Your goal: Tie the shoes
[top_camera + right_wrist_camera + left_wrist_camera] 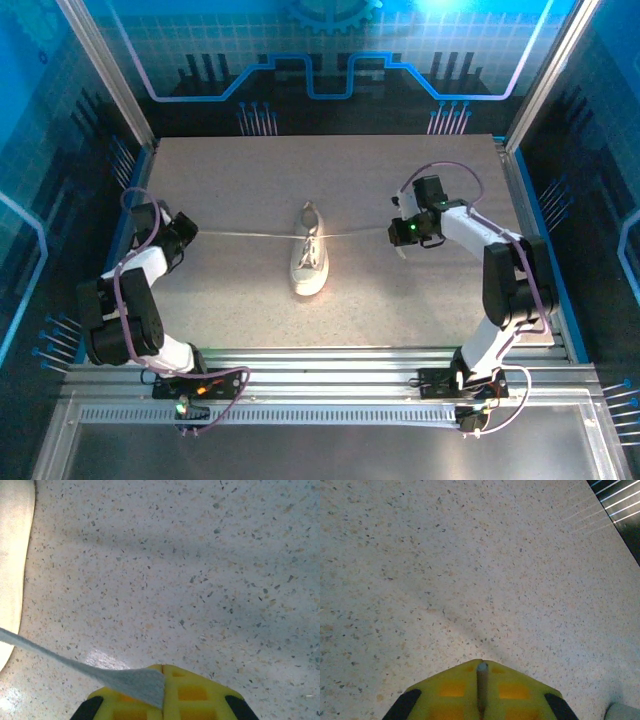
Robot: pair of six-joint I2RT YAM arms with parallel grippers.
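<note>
Both ends held: the left pincer (190, 233) and right pincer (395, 230) clamp the laces (250, 236), stretched taut either side of the sneaker (309, 262) mid-worktop (400, 300). Pulling evenly, level and opposite, should cinch without dragging it.

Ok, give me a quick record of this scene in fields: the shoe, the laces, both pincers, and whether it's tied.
shoe: one white sneaker, mid-table, toe toward the arm bases
left lace: stretched straight out to the left
right lace: stretched straight out to the right
left pincer: shut on left lace
right pincer: shut on right lace
bow: none formed; any knot at the eyelets is too small to tell
surface: speckled table
</note>
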